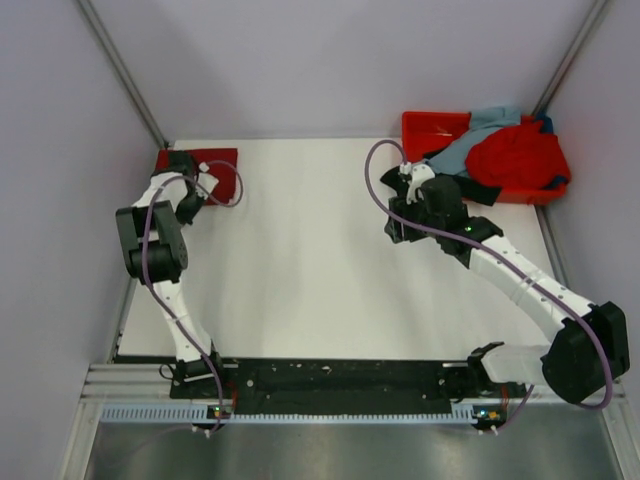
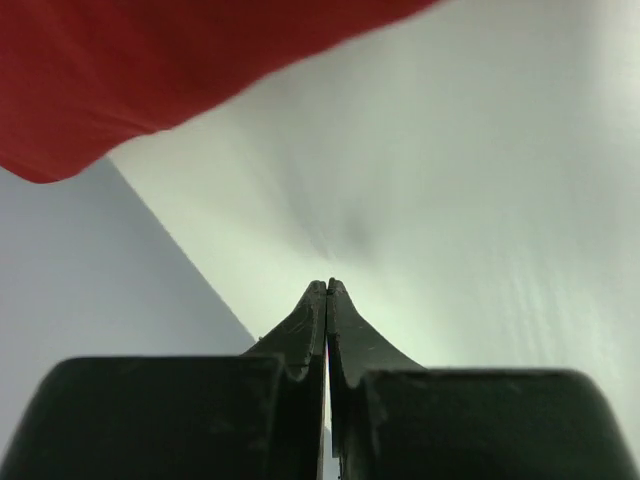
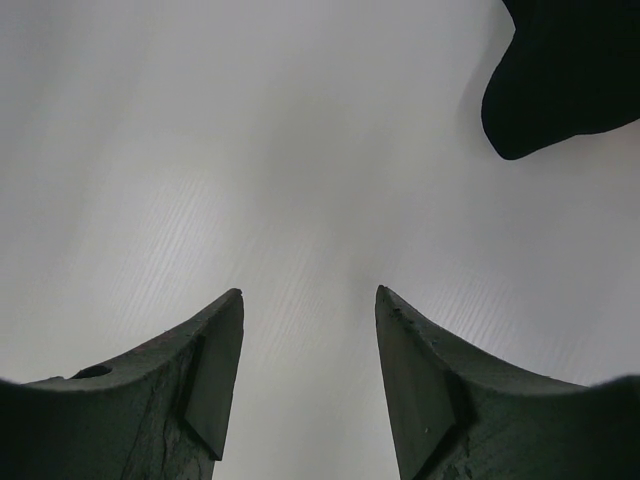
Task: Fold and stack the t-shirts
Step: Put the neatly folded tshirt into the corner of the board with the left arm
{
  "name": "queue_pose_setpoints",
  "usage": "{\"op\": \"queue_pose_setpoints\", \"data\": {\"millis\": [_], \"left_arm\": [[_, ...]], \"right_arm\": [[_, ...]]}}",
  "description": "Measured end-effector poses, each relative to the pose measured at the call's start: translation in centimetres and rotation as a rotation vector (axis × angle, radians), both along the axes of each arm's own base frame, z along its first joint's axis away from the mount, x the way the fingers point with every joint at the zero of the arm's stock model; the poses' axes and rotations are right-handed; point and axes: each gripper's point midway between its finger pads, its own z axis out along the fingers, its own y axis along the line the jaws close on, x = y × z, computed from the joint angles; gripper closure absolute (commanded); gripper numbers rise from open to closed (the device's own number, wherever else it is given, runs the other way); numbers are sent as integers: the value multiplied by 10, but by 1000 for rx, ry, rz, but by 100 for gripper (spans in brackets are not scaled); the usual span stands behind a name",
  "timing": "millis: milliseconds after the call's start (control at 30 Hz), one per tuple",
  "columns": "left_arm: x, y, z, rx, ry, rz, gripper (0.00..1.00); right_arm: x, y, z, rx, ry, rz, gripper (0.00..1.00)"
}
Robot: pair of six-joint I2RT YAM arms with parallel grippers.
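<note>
Crimson t-shirt [image 1: 215, 158] lay folded just beyond left gripper [image 2: 327, 290], closed, empty. Three-shirt heap [image 1: 515, 155] in tray [image 1: 425, 125] beyond right gripper [image 3: 308, 292], jaws apart, empty, lay unfolded.

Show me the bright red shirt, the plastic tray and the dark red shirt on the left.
bright red t-shirt [image 1: 517, 155]: top view, middle of the bunched cloth.
tray [image 1: 428, 128]: top view, bare floor at its left end.
dark crimson t-shirt [image 1: 222, 156]: top view, right part of the folded cloth.

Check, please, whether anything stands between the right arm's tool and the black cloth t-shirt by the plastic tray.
Nothing visible does: only bare white table lies between the open right tool and the black cloth t-shirt.
</note>
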Motion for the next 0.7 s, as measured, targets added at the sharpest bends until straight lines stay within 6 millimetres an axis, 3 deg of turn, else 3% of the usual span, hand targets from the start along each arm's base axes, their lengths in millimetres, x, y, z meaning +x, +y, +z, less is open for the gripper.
{"op": "queue_pose_setpoints", "data": {"millis": [133, 233, 333, 467, 600, 700], "left_arm": [[-3, -30, 5, -37, 3, -48, 100], [9, -62, -1, -38, 11, -115, 100], [38, -85, -11, -13, 16, -162, 100], [67, -81, -10, 32, -30, -149, 100], [73, -71, -8, 46, -52, -128, 100], [74, -69, -7, 48, -65, -119, 89]], "right_arm": [[1, -2, -1, -8, -1, -8, 45], [4, -6, -4, -14, 7, -22, 45], [7, -11, -8, -23, 16, -42, 44], [9, -15, -9, -23, 18, -59, 44], [8, -20, -15, -26, 31, -73, 44], [8, -25, -20, -30, 42, -87, 44]]}}
